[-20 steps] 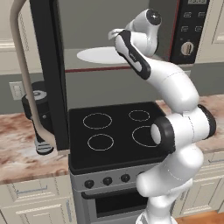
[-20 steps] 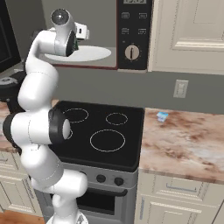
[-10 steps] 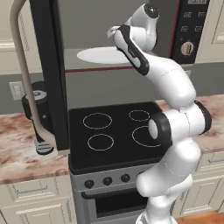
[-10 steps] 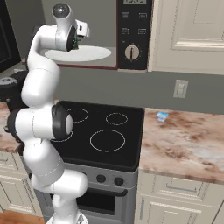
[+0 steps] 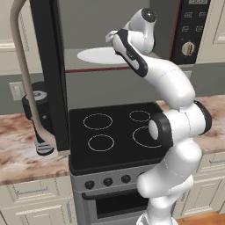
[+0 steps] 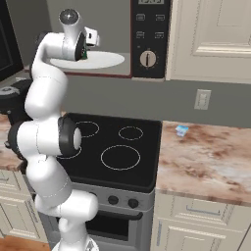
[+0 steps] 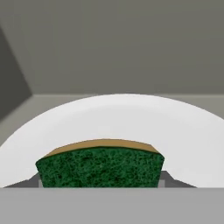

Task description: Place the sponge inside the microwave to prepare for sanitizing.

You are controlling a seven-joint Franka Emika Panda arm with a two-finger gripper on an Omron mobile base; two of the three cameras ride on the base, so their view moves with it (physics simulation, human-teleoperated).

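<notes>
On my far left the microwave (image 5: 57, 74) door stands swung wide open, its black edge and beige handle (image 5: 24, 74) toward me, with a dark coffee machine on the counter (image 5: 26, 154) behind it. Right of that is the grey inside of the oven with its white plate (image 5: 94, 55). My arm reaches up over the stove (image 5: 114, 132) and into the opening, and my pincer (image 6: 87, 49) hangs just above the near part of the plate. From my hand camera, the sponge (image 7: 99, 168) sits between my fingers (image 7: 165, 177), green scrub side facing the camera with a thin yellow strip along its top. The fingers are closed in against its two ends, so I have hold of it, over the plate. Farther right comes the button panel with its knob (image 6: 147, 59), then a wall outlet (image 6: 202, 99), and a small bluish glass (image 6: 182, 130) on the right counter.
</notes>
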